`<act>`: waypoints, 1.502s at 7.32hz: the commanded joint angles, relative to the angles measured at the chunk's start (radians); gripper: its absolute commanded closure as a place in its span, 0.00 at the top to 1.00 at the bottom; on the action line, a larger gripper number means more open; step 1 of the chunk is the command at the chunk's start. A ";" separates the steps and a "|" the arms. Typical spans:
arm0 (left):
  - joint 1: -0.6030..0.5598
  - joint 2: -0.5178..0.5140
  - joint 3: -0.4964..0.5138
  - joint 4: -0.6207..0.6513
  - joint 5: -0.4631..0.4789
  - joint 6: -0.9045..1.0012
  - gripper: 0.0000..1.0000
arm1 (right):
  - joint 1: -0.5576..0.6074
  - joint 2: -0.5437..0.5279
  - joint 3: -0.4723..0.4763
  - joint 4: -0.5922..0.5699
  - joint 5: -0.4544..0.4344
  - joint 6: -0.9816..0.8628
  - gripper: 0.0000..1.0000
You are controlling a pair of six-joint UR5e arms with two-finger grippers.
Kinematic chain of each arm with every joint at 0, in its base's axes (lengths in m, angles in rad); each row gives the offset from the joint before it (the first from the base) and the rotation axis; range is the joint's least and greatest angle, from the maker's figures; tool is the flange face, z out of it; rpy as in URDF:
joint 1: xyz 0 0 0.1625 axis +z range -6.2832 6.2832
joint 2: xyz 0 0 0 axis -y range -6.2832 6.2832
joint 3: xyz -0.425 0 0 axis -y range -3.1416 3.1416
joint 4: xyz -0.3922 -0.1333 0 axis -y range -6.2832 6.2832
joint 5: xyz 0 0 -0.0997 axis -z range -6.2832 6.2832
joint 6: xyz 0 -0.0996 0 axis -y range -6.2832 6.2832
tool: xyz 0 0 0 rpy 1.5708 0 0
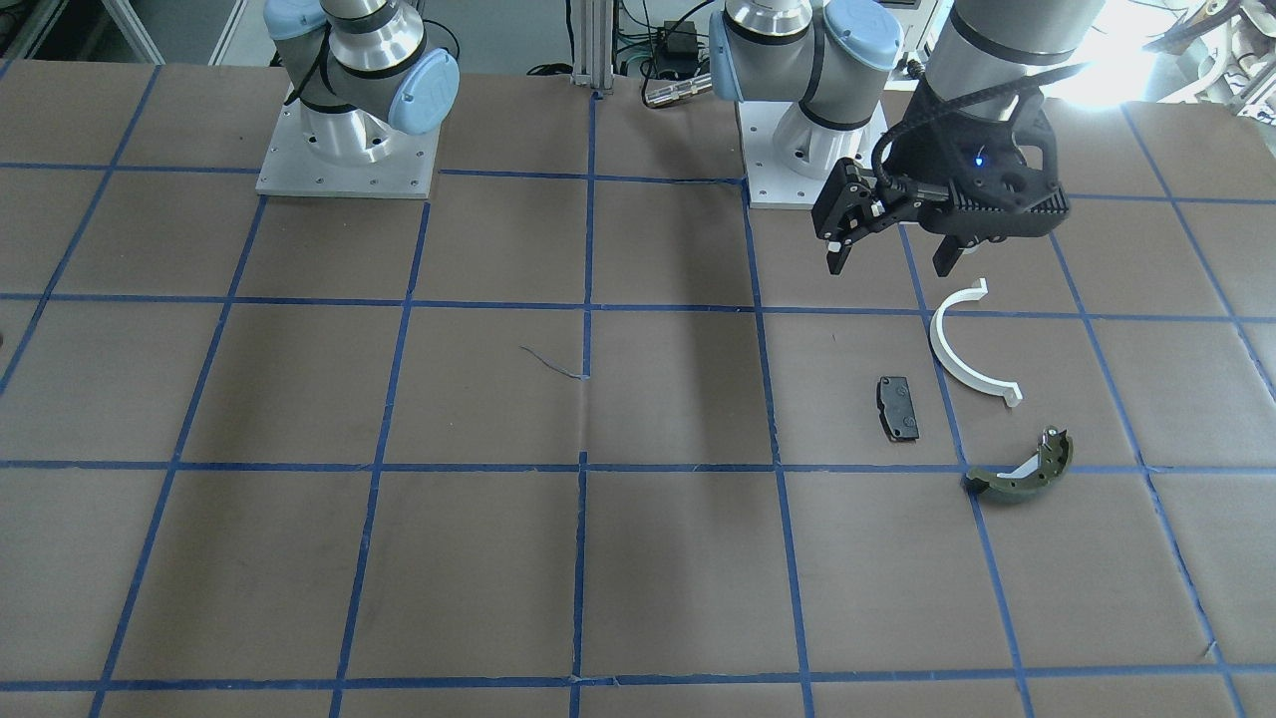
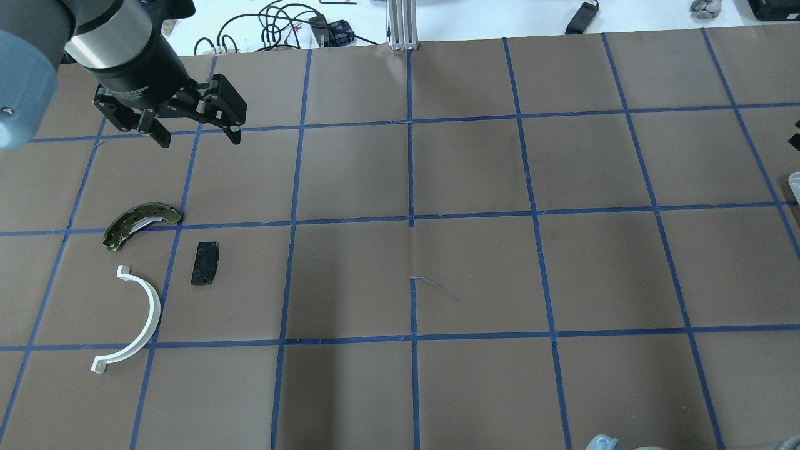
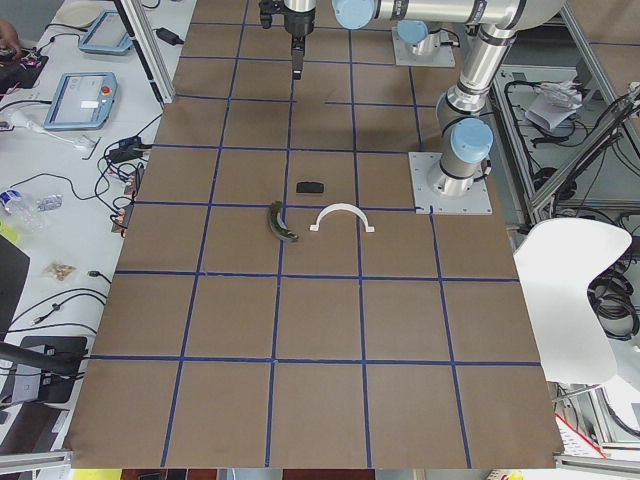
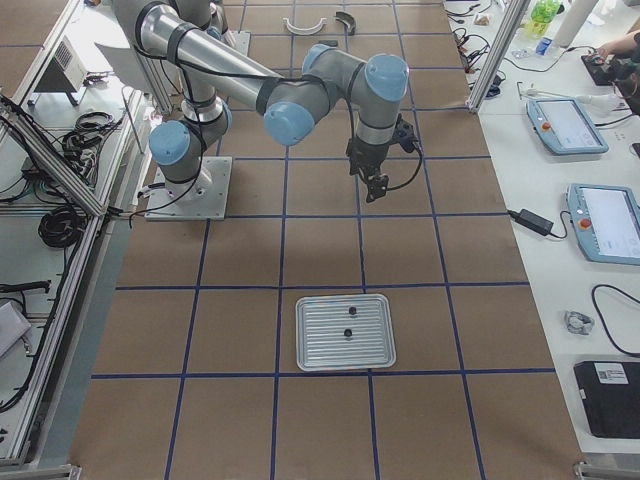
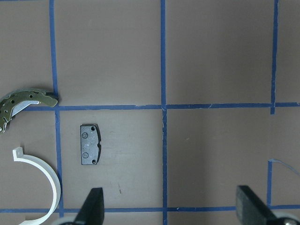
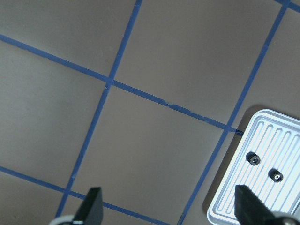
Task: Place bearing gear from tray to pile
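right end effector (image 6: 167,187) wide open, empty; bearing gears (image 6: 253,159) in tray (image 6: 234,201), well apart.

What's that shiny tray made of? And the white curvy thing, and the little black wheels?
The tray looks like bare metal, probably aluminium: it is silvery and ribbed, with a soft shine. The white half-ring looks like plastic: plain, smooth, matte white. The two small gears are dark with pale centres. They may be metal, but they are too small to tell.

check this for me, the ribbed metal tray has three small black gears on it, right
No. The ribbed metal tray holds two small black gears, not three. The right wrist-mounted view shows it.
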 commanded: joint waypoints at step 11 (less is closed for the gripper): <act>0.003 0.011 0.025 -0.012 0.007 -0.005 1.00 | -0.320 0.478 -0.037 -0.455 0.014 -0.404 1.00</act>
